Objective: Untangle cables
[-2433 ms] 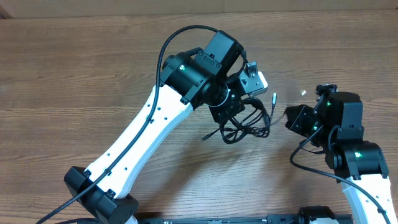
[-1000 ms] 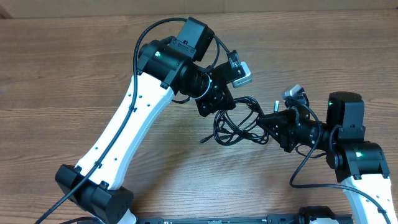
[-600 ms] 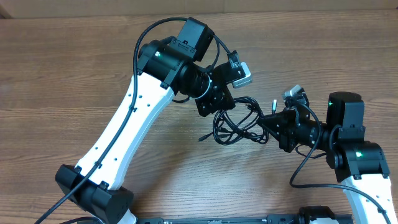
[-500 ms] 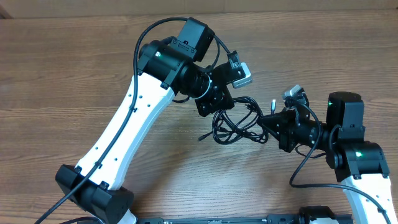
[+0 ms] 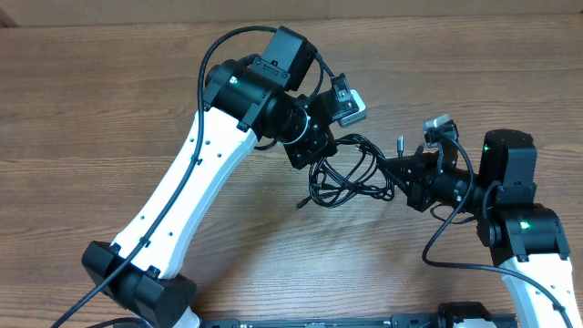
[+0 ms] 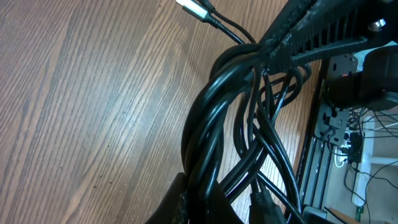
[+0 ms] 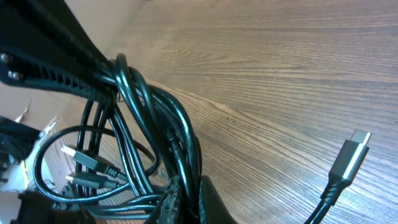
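The cables (image 5: 349, 175) form a black tangle hanging between my two grippers over the wooden table (image 5: 109, 109). My left gripper (image 5: 316, 157) is shut on the tangle's left side; in the left wrist view its gripper (image 6: 196, 200) clamps a thick bunch of cables (image 6: 214, 118). My right gripper (image 5: 398, 175) is shut on the right side; in the right wrist view its gripper (image 7: 189, 196) pinches several cables (image 7: 163, 118). One silver plug tip (image 5: 401, 143) sticks up free near the right gripper, and shows as the silver plug tip (image 7: 353, 153) and the silver plug tip (image 6: 193, 7). A loose end (image 5: 301, 201) trails at the lower left.
The left arm (image 5: 200, 173) crosses the table from the lower left. The right arm's base (image 5: 524, 228) stands at the lower right. A pale strip (image 5: 291, 7) borders the table's far edge.
My right gripper has shut on the tangle and moved a little to the left and up. The left gripper keeps its hold in nearly the same place.
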Tool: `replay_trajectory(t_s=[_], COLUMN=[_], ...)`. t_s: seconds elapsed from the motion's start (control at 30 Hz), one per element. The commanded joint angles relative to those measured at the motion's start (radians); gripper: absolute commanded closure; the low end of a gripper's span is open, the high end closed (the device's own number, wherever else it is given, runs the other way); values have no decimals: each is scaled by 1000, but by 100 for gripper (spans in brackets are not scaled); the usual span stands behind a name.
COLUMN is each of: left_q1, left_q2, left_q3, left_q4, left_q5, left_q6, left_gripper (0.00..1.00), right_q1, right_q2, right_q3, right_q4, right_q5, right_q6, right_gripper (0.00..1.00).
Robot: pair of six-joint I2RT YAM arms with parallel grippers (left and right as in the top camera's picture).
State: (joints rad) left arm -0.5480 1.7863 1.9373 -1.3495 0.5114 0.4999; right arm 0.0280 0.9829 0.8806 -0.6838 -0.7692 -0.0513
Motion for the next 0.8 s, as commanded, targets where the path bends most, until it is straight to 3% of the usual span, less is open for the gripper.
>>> replay_trajectory(t_s=[0.0, 0.53, 0.77], left_q1=[5, 4, 4], left_q2=[-19, -19, -19], left_q3=[14, 14, 14], left_q4=[-10, -38, -38], left_q5=[-28, -13, -13], left_q6=[-7, -6, -6], left_gripper=[96, 96, 96], right_q1=[-3, -3, -3], right_q2=[-5, -5, -5], right_q3=[18, 18, 18], right_q4=[24, 69, 67], right_q5=[55, 192, 216], right_q6=[88, 391, 423], right_gripper=[96, 96, 96])
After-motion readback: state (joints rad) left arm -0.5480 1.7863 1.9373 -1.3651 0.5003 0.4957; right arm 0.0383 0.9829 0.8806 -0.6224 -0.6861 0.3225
